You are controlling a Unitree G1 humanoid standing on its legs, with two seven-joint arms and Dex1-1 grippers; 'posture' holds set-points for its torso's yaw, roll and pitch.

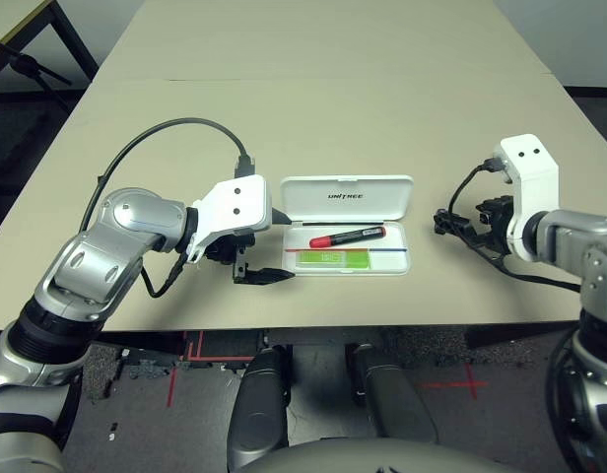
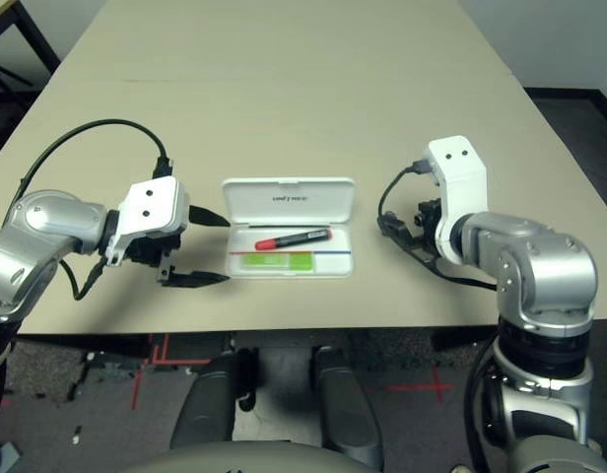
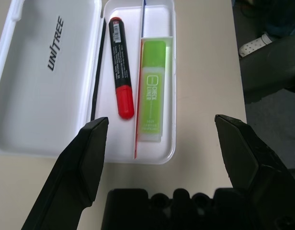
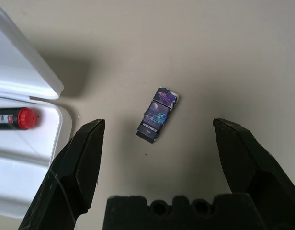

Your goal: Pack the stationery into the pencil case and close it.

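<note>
Left eye view has the pencil case (image 1: pixel 348 225) lying open near the table's (image 1: pixel 313 108) front edge, about midway along it, its lid (image 1: pixel 347 198) folded back flat toward the far side. In its tray the red marker (image 1: pixel 347 236) lies aslant, with the light-green highlighter (image 1: pixel 330 259) just beside it on the front-edge side. The tiny dark purplish block (image 4: pixel 157 115) lies bare on the table, apart from the case's right end, between the right gripper's fingers as the right wrist view sees it.

The left gripper (image 1: pixel 272 244) reaches in from the case's left end, its forearm bent across the front edge, its black fingers (image 3: pixel 87 158) spread wide and holding nothing. The right gripper (image 4: pixel 159 158) tilts downward over the block, its forearm coming from the table's right side; its jaws too stand wide apart and empty.
</note>
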